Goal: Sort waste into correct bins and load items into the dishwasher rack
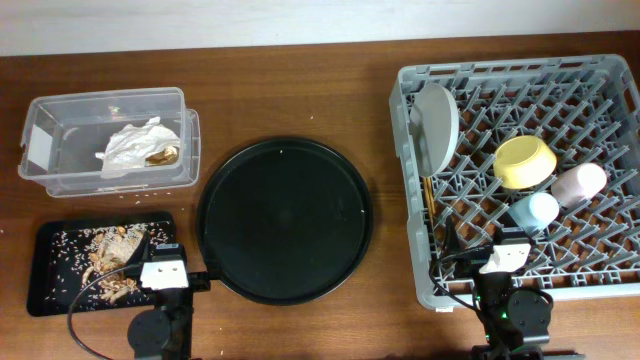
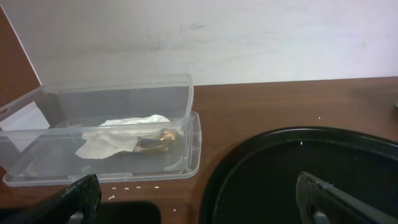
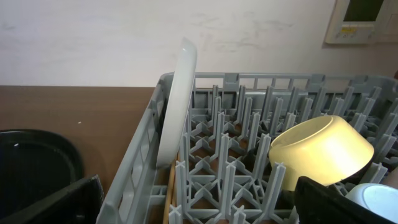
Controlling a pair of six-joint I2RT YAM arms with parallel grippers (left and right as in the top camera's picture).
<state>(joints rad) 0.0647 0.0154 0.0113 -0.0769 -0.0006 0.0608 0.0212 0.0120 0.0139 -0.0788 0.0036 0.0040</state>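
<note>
The left gripper (image 2: pixel 198 190) is raised above the near edge of the tabletop (image 1: pixel 300 90), its jaws released wide with nothing between them. It is between the shallow black tray (image 1: pixel 36 270) and the large round black tray (image 1: pixel 285 220). The right gripper (image 3: pixel 199 186) is also spread open and empty, at the near side of the dishwasher rack (image 1: pixel 560 62).

The clear tub (image 1: pixel 105 96) holds the crumpled white tissue (image 1: pixel 128 145), with the brown-and-gold wrapper scrap (image 1: pixel 163 155) touching it. Flaky food scraps (image 1: pixel 110 250) lie scattered in the shallow black tray.

In the rack, the plate (image 1: pixel 437 125) stands on edge against the left wall. The 2 chopsticks (image 1: pixel 428 205) lie along that wall beside it. The yellow bowl (image 1: pixel 525 160) is tipped among the pegs, with the pink cup (image 1: pixel 580 183) and the light-blue cup (image 1: pixel 533 210) just beside it.
</note>
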